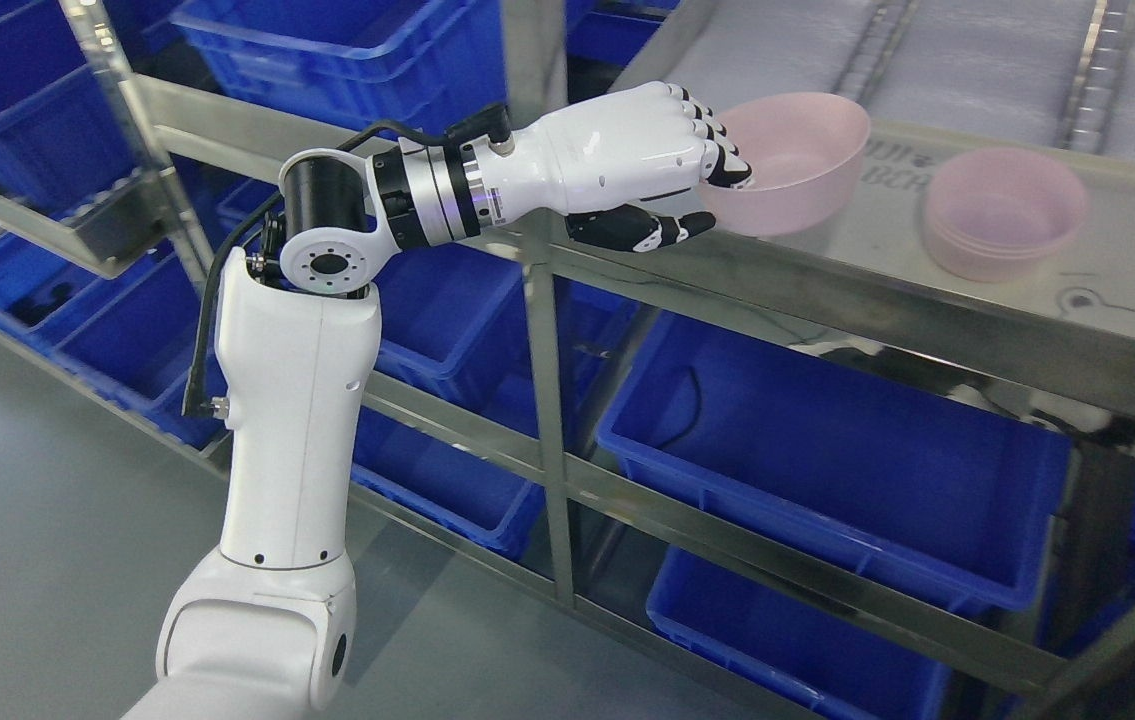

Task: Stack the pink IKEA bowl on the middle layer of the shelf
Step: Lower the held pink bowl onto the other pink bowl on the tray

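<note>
- Head view: left hand (662, 165) reaches in from the lower left and grips a pink bowl (799, 160) at its near rim, fingers (717, 150) curled over the edge into the bowl, thumb (642, 228) under the outer wall. Pinch grip on the rim only.
- Held bowl sits tilted, mouth turned partly toward the camera, at the front edge of the steel shelf (927, 290). Whether its base touches the shelf surface I cannot tell.
- Stack of pink bowls (1005, 212) stands upright on the same shelf, to the right of the held bowl, apart from it.
- Right arm not in view.
- Judgement: bowl is at the shelf level but not yet nested; transfer to the stack remains.
- Risks: rim-only pinch could let the bowl rotate or slip; a tilted entry could catch the stack's rim and push the stack along the printed mat; the thumb under the wall could get trapped between bowls when nesting.
- Blue bins (827, 450) below would catch a dropped bowl.
</note>
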